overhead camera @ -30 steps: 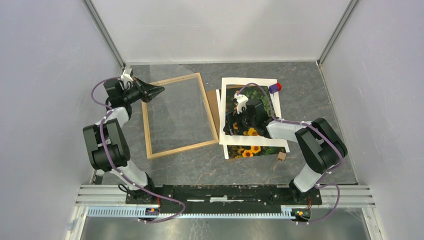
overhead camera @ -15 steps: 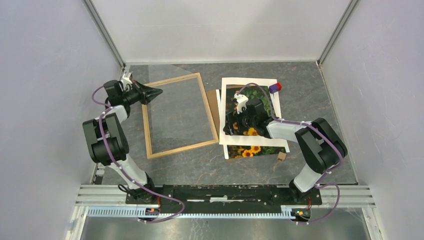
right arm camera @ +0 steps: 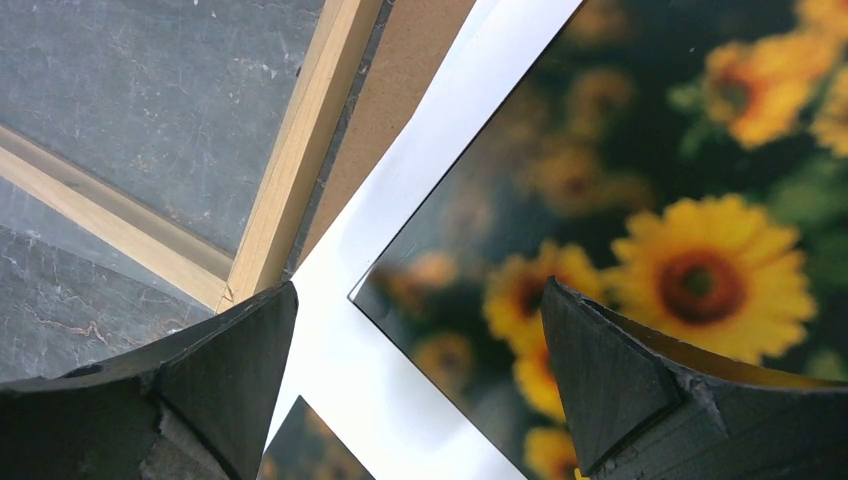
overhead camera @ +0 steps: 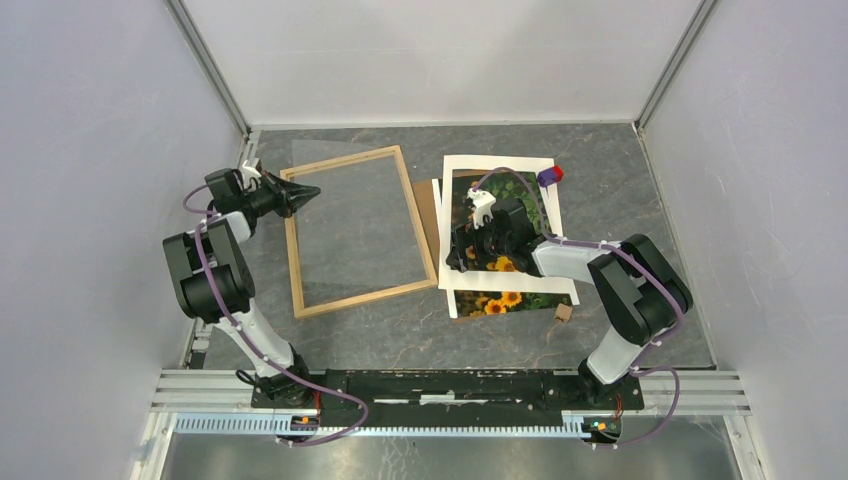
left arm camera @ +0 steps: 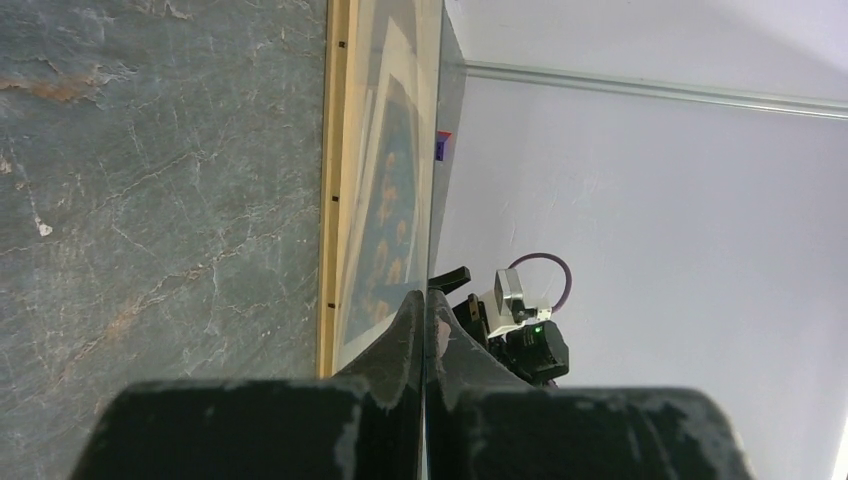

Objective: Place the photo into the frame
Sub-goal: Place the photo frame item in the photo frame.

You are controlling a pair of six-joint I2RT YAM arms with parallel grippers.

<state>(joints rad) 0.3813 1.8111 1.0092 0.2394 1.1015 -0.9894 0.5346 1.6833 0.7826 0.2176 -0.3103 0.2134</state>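
Top view first. The frame point(overhead camera: 367, 297) lies flat, left of centre on the grey table point(overhead camera: 620, 200). The photo point(overhead camera: 523, 200) is off to its right, under a white mat point(overhead camera: 500, 164). You see the photo through the mat's window, and a strip of it pokes out at the near edge. A brown backing board point(overhead camera: 437, 210) peeks out between mat and frame. The left gripper point(overhead camera: 308, 191) sits at the frame's far-left corner with its tips together, but from up here I can't tell what's in them. The right gripper point(overhead camera: 465, 255) hangs over the near-left part of the mat.

The left wrist cam clears that up. The fingers point(left arm camera: 405, 330) are pinched on the edge of a clear pane point(left arm camera: 435, 200), seen edge-on and tilted up off the wooden strip.

The right wrist cam shows the fingers point(right arm camera: 590, 370) spread wide with nothing between them. Under them are the mat's white corner, blurry sunflowers to the right and the frame's corner to the left. I can't tell if they touch the paper.
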